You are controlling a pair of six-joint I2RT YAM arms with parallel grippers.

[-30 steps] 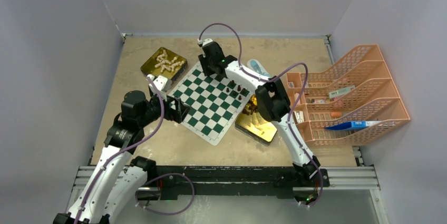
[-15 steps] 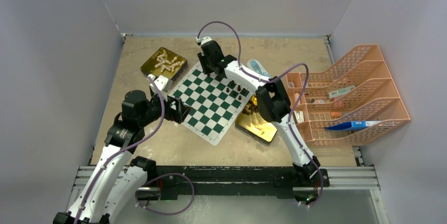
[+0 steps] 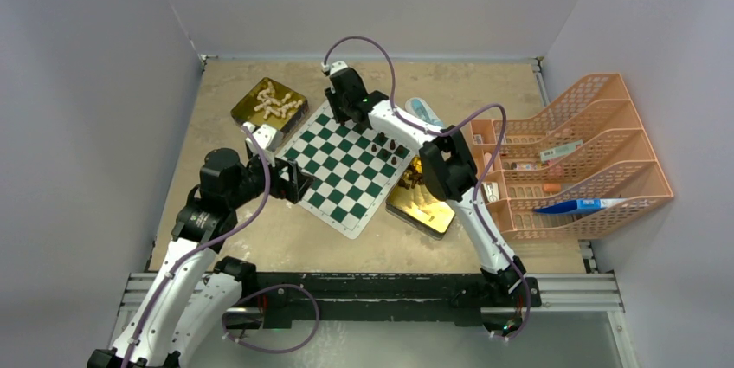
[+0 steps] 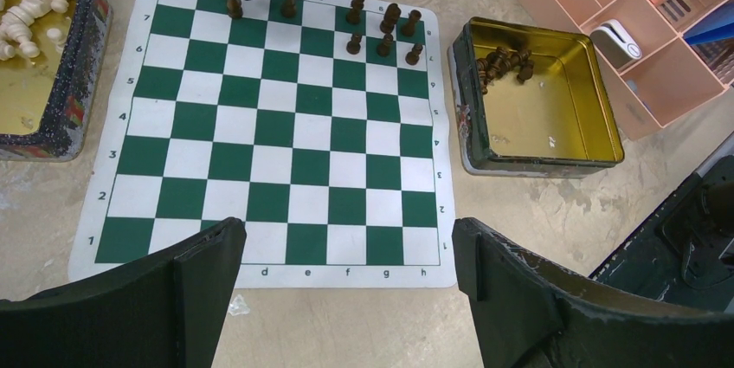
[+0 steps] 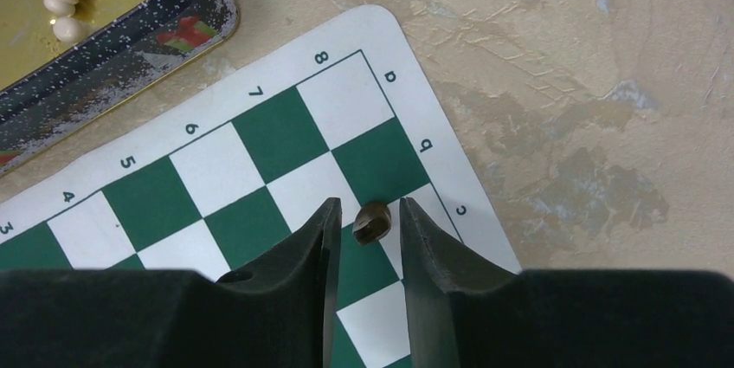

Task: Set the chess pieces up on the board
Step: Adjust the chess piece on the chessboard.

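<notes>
Right tool [image 5: 368, 212] is near the far corner of the board [image 3: 342, 173], straddling a dark chess piece [image 5: 372, 222].
Grip unclear; left tool [image 4: 346, 229] wide apart.

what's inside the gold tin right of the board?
Small cluster of dark chess pieces in the tin, far corner by the board; the other floor in view looks bare. Near wall hides a strip of floor.

Board [image 3: 346, 164]: dk green/white checks, white border w/ black letters & nos. Brown pieces [image 4: 381, 26] on it: dk brown. Far tin [image 4: 74, 74], 10 o'clock of board: gold inside, dk speckled wall w/ red-green print. Cream pieces [image 4: 30, 4] in it. Near tin [image 4: 563, 100], 4 o'clock: gold. Rack [image 3: 606, 108], 3 o'clock: peach-orange lattice. Table [image 3: 260, 238]: mottled beige. Arms [image 3: 186, 268]: white, black joints. Cables [image 3: 359, 38]: purple.
</notes>
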